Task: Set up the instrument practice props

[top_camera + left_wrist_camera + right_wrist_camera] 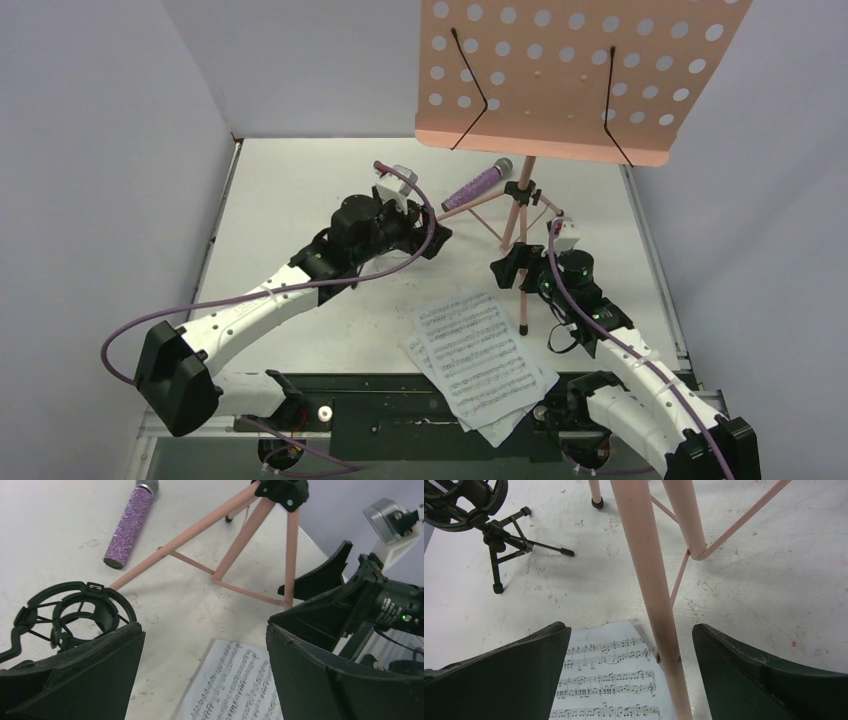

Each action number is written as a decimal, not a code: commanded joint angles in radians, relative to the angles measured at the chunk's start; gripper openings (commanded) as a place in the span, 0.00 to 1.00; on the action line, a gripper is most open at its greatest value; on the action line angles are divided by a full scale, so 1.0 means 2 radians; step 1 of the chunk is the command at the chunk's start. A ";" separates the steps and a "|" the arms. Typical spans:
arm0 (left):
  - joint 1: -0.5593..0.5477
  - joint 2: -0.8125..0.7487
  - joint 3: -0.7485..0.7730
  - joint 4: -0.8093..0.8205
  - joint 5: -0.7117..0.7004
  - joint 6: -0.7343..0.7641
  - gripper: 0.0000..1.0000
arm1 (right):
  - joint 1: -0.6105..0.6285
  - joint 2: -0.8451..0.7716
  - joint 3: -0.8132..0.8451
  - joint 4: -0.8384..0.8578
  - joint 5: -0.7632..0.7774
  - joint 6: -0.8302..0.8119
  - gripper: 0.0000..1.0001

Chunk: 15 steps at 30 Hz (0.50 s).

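Observation:
The pink perforated music stand (570, 75) stands upright at the back on its tripod legs (515, 215). The glittery purple microphone (475, 187) lies on the table behind the legs, and also shows in the left wrist view (131, 522). White sheet-music pages (480, 360) lie fanned at the front. The black tripod mic stand (489, 525) stands empty beside my left gripper (75, 615). My left gripper (435, 240) is open and empty above the table, near the pages (235, 690). My right gripper (510, 268) is open with one pink leg (649, 580) between its fingers, untouched.
Grey walls enclose the table on the left, back and right. The stand's desk overhangs the back of the table, with two black page-holder wires (470, 95) on it. Purple cables (300, 285) trail along both arms. A dark metal rail (400, 400) runs along the near edge.

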 commanded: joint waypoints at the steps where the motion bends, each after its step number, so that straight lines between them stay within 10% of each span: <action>1: 0.004 -0.039 -0.028 0.050 0.070 -0.019 0.91 | 0.004 -0.022 0.032 -0.010 0.022 -0.019 0.99; 15: -0.041 -0.046 -0.083 0.022 0.132 -0.032 0.93 | 0.004 -0.042 0.030 -0.007 0.030 -0.013 0.93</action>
